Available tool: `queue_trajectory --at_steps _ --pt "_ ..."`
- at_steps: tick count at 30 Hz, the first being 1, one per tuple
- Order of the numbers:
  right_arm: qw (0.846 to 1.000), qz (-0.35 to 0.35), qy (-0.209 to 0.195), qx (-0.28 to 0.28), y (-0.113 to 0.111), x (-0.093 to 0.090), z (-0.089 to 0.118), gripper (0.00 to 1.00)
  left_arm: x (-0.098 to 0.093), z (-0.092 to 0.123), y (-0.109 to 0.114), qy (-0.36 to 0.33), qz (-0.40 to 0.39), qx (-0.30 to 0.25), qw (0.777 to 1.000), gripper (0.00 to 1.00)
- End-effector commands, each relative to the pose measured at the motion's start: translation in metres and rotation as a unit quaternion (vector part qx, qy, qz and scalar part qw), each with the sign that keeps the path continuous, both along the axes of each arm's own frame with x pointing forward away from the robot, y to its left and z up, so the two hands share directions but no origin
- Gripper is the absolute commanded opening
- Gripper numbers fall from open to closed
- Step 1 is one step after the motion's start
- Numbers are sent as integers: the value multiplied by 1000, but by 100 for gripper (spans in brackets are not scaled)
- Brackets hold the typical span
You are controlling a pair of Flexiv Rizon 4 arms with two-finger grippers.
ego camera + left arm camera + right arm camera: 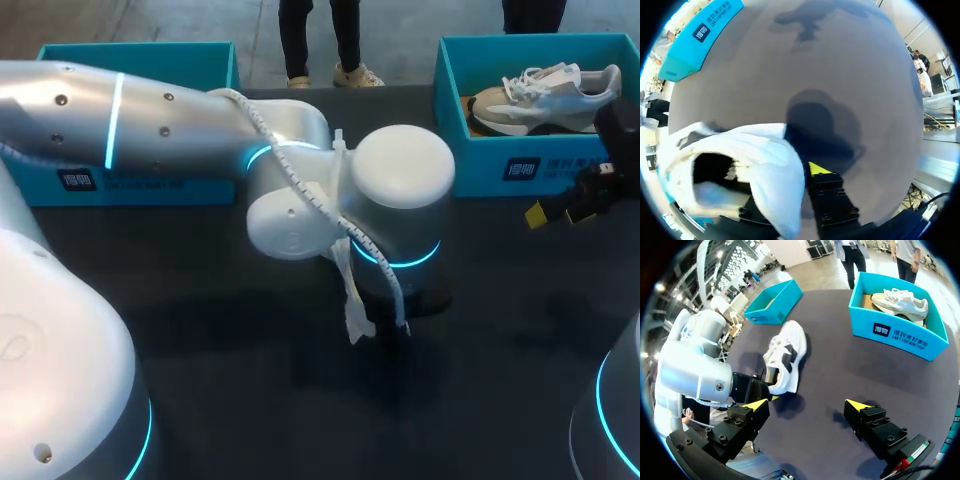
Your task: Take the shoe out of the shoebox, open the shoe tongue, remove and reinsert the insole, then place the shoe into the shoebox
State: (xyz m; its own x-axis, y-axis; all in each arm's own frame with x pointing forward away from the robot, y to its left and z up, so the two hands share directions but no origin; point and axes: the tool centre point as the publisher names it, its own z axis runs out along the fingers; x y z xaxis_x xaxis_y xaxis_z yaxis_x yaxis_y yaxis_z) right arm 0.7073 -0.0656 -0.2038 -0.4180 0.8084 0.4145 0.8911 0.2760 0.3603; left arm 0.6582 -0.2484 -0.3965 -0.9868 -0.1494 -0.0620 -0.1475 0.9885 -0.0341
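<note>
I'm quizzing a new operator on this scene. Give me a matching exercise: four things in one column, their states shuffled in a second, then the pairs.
Things:
1 right gripper
2 left gripper
3 left shoebox
4 right shoebox

States:
a holds the second shoe
b open, nothing between its fingers
c no shoe seen inside
d shut on the white shoe over the table

Pairs: 1-b; 2-d; 3-c; 4-a

The right shoebox (480, 165) bears on its front wall a dark square logo (522, 170) with white characters and a line of small white print beside it; the left shoebox (205, 186) carries a like label (78, 180); in the head view both are too small to read.
</note>
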Motion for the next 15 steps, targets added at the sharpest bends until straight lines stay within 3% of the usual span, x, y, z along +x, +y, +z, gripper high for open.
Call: queue_trajectory --at_steps 1,6,15 --pt "1000 -1 0 0 0 -1 0 100 0 1 5 6 -2 -5 1000 0" --pt "1000 -1 0 0 0 -1 0 100 -5 13 9 16 -8 -1 1000 0" --pt "1000 -1 0 0 0 -1 0 100 -9 57 18 51 -14 3 999 0"
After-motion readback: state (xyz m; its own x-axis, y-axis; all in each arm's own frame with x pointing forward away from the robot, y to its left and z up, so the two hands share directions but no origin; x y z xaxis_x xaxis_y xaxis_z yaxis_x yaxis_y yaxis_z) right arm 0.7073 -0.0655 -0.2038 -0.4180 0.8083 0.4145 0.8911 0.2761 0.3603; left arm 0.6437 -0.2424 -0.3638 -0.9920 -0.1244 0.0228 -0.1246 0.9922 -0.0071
